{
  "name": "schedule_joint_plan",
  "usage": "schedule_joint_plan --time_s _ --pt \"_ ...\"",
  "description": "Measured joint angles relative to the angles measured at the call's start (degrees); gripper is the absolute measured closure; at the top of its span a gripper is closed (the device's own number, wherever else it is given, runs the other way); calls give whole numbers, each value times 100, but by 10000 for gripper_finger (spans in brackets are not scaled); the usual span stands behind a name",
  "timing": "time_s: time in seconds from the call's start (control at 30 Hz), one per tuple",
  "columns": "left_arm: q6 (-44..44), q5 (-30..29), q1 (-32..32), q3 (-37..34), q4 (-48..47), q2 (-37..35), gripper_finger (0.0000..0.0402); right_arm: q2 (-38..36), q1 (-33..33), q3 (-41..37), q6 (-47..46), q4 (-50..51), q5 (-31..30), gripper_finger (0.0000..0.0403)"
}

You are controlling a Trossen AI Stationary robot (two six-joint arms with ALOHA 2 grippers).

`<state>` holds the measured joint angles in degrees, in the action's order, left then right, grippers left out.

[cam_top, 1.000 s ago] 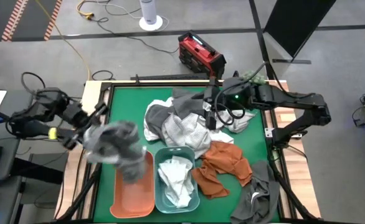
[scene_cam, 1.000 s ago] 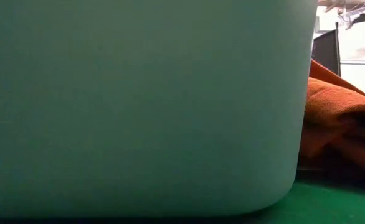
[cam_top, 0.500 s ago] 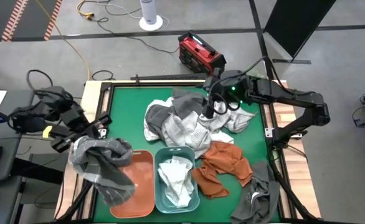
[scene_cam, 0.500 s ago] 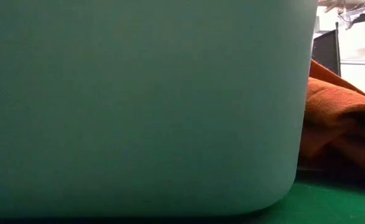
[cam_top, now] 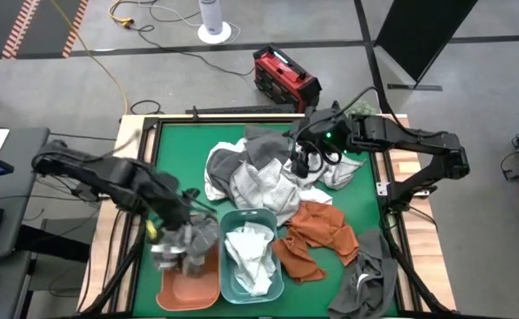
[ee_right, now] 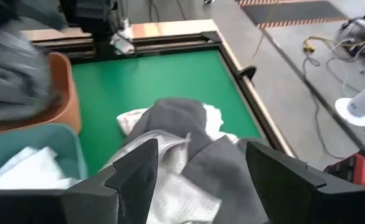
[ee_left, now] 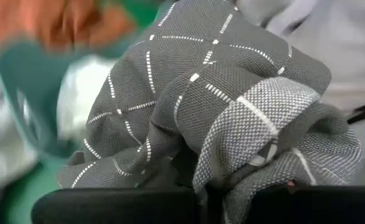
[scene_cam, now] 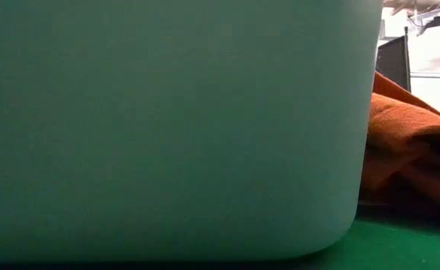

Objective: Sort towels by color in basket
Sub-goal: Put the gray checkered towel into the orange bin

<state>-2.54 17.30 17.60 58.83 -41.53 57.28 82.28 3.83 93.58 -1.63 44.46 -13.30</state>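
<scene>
My left gripper point(cam_top: 178, 232) is shut on a grey plaid towel point(cam_top: 189, 248), which is bunched over the far end of the orange basket point(cam_top: 189, 282). The same towel point(ee_left: 220, 106) fills the left wrist view. Beside it, the teal basket point(cam_top: 273, 226) holds a white towel point(cam_top: 249, 252). A pile of grey and white towels point(cam_top: 259, 182) lies mid-table. My right gripper point(cam_top: 302, 164) hovers open above that pile point(ee_right: 189, 130), touching nothing. Rust-orange towels point(cam_top: 317, 235) lie right of the teal basket, and a dark grey towel point(cam_top: 370, 276) sits at the near right. My left gripper pinches a bunched fold point(ee_left: 223, 177) of the grey plaid towel, several layers together, between its two fingers. The fingers slant down from the table's left. The towel hangs crumpled below them over the orange basket; whether it rests on the basket's floor I cannot tell.
The teal basket's wall point(scene_cam: 175, 127) fills the low view, with a rust-orange towel point(scene_cam: 408, 142) beside it. A red and black box point(cam_top: 284, 78) and a white stand point(cam_top: 213, 22) stand on the floor beyond the far edge. Bare green mat point(cam_top: 184, 155) lies far left.
My left gripper has swung from beyond the table's left edge toward the right and near edges, and down, tipping downward. The grey plaid towel went with it and now hangs bunched over the orange basket.
</scene>
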Motion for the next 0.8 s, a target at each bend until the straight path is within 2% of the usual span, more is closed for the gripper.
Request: schedule_joint_plan --time_s 0.1,0.17,0.27,0.37,0.5,0.7,0.8 --pt "-156 -616 290 -3 -260 335 385 0 -143 0 -206 124 -30 129" --pt "-170 -1270 544 -3 -273 501 385 0 -228 0 -332 256 -39 129" --pt "62 -2223 931 -3 102 706 385 -1 -359 -18 -497 467 -168 129" --pt "489 -2765 1237 -1 746 797 385 -4 -516 -135 -668 481 -356 129" --pt "1182 -3038 1506 -213 1772 730 385 -1 -682 -264 -811 243 -485 129" --pt "1940 -2945 1590 -1362 3829 155 386 0 -898 -289 -1154 -85 -561 129" --pt "2175 -2683 1588 -1924 4724 -266 386 0 -1074 -289 -1340 -190 -801 129"
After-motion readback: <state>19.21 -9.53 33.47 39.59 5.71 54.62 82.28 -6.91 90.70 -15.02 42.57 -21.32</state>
